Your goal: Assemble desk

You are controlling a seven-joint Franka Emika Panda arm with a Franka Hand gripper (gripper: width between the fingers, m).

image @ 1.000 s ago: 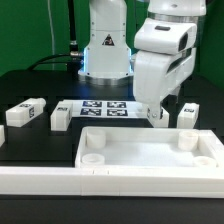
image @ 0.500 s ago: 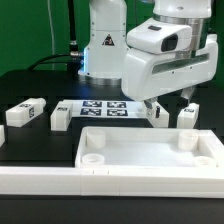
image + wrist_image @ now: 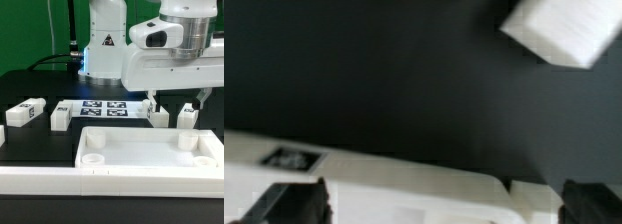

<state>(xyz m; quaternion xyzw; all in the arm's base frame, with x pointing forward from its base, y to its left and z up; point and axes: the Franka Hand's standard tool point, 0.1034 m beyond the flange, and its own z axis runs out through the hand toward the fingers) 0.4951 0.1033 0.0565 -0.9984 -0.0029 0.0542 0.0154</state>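
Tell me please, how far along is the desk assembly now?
Done: nothing fitted; the tabletop has empty corner sockets. In hand: nothing; the open gripper hovers over the tabletop's edge, near two legs at the exterior view's right. Left: those and two more legs need fitting.

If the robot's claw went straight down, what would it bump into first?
Probably the white tabletop just under the open gripper; depth is unclear, so it might reach the black table instead.
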